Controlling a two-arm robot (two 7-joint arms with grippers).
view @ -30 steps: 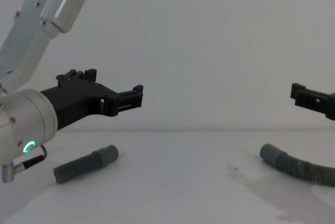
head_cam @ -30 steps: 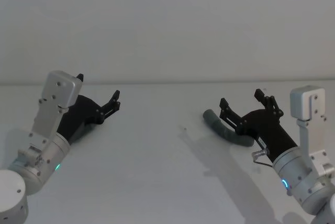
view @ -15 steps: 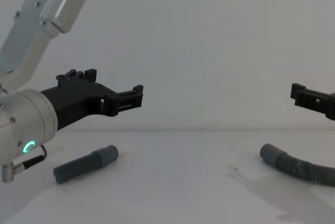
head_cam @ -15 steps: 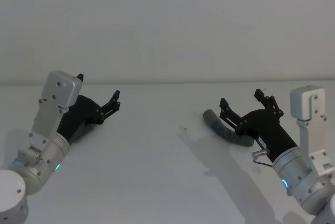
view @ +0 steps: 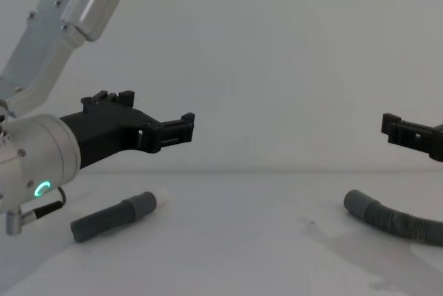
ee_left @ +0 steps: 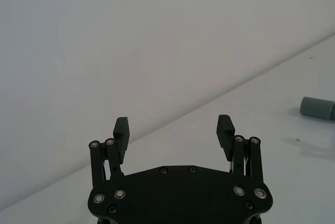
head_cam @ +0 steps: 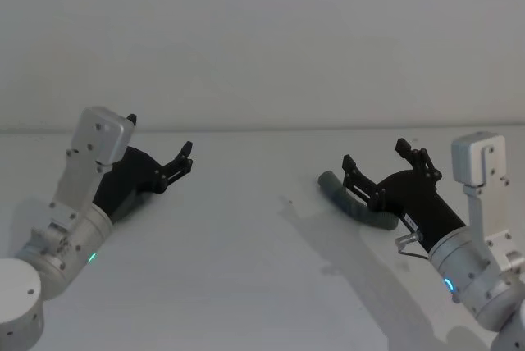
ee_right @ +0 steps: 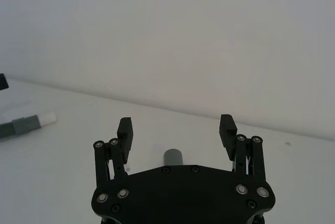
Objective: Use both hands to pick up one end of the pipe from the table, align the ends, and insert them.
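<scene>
1. Head view: the right gripper (head_cam: 375, 154) hangs released over the pipe (head_cam: 340, 195). The left gripper (head_cam: 185, 158), also released, is well apart above the desk (head_cam: 246, 269).
2. Left wrist view: jaws spread and empty. It should tip down toward its own end.
3. Right wrist view: the right cuff (ee_right: 173, 157) lies centred between the jaws, so descend straight.
4. Chest view: the white-tipped cuff (view: 142, 204) lies under the left gripper. Grasp each cuff behind its tip, leaving the mouths free.

Grey ribbed hose (view: 104, 222) with smooth grey cuffs (view: 142, 204), one whitish at the tip, on a plain white surface (view: 235, 247); black left gripper (ee_left: 173, 124) and right gripper (ee_right: 176, 123) on silver-grey wrists (view: 69, 5).
</scene>
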